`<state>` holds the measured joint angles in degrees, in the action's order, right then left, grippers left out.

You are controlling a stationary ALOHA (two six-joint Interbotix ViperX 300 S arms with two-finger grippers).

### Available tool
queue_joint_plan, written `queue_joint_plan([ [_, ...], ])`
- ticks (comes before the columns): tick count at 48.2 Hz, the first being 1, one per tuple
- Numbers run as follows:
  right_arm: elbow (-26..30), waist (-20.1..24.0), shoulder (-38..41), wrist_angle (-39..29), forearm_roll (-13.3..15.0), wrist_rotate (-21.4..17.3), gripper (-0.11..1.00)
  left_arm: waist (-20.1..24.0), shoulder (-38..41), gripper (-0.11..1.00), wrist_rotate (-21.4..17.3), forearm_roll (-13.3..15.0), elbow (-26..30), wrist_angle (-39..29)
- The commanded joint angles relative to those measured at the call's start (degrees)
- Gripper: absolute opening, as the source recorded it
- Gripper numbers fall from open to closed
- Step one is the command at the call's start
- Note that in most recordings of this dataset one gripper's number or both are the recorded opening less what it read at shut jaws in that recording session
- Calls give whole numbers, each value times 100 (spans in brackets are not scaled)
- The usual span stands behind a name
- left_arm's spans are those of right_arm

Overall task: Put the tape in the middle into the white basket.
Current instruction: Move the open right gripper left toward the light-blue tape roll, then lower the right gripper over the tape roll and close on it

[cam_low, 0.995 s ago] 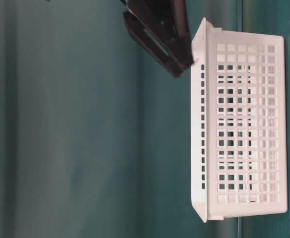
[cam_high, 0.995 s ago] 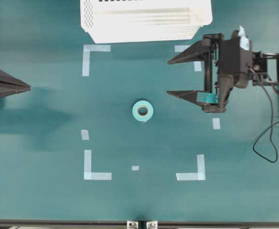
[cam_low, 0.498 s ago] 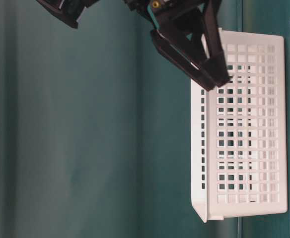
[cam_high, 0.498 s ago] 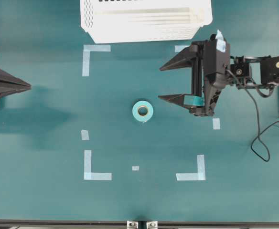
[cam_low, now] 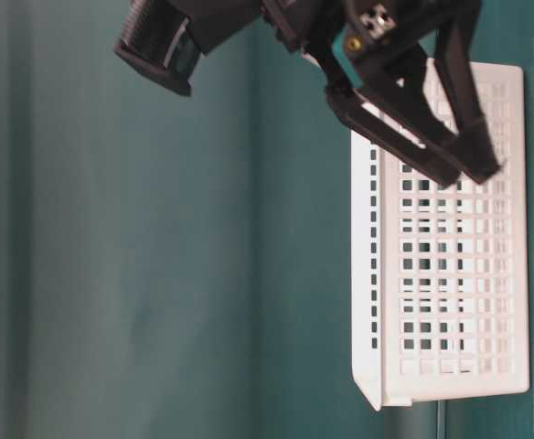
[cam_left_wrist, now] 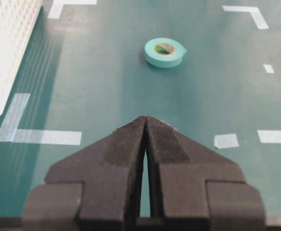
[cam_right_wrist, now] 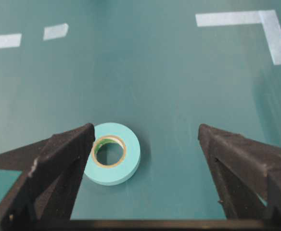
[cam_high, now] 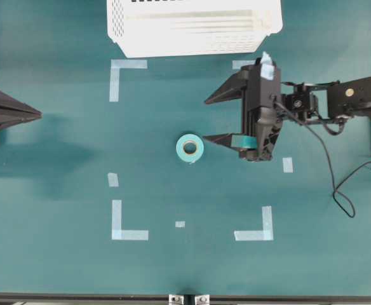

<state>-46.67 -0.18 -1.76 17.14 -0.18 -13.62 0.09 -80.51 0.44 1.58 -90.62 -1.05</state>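
Note:
The tape (cam_high: 190, 148), a small light teal roll with a tan core, lies flat in the middle of the green table. My right gripper (cam_high: 205, 119) is open wide just right of it, and its near fingertip (cam_high: 211, 137) comes up to the roll's edge. In the right wrist view the tape (cam_right_wrist: 112, 153) sits low on the left, partly behind the left finger (cam_right_wrist: 63, 159) of the right gripper (cam_right_wrist: 146, 129). Nothing is held. The white basket (cam_high: 173, 44) stands at the far edge. My left gripper (cam_high: 38, 115) rests shut at the left edge, its tips (cam_left_wrist: 145, 118) pressed together.
Pale tape corner marks (cam_high: 117, 71) and short strips (cam_high: 112, 179) frame the work area. The right arm's black cable (cam_high: 338, 184) loops on the table at right. From table level the right gripper (cam_low: 473, 174) hangs in front of the basket's lattice side (cam_low: 450, 274).
My right gripper has moved left towards the tape, staying open. The left gripper, the tape and the basket have not moved.

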Motion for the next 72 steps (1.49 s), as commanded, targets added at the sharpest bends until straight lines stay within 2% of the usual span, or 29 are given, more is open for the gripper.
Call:
queue_joint_plan([
  [1, 185, 44, 35, -18, 9, -9, 100, 18, 53, -11, -9, 0, 79, 53],
  [50, 694, 308, 1028, -290, 9, -141, 100, 18, 53, -11, -9, -9, 70, 53],
  [61, 729, 369, 1107, -290, 18, -360, 100, 18, 53, -11, -9, -9, 70, 44],
  [72, 738, 439, 1169, -290, 26, -396, 100, 18, 53, -11, -9, 0, 70, 53],
])
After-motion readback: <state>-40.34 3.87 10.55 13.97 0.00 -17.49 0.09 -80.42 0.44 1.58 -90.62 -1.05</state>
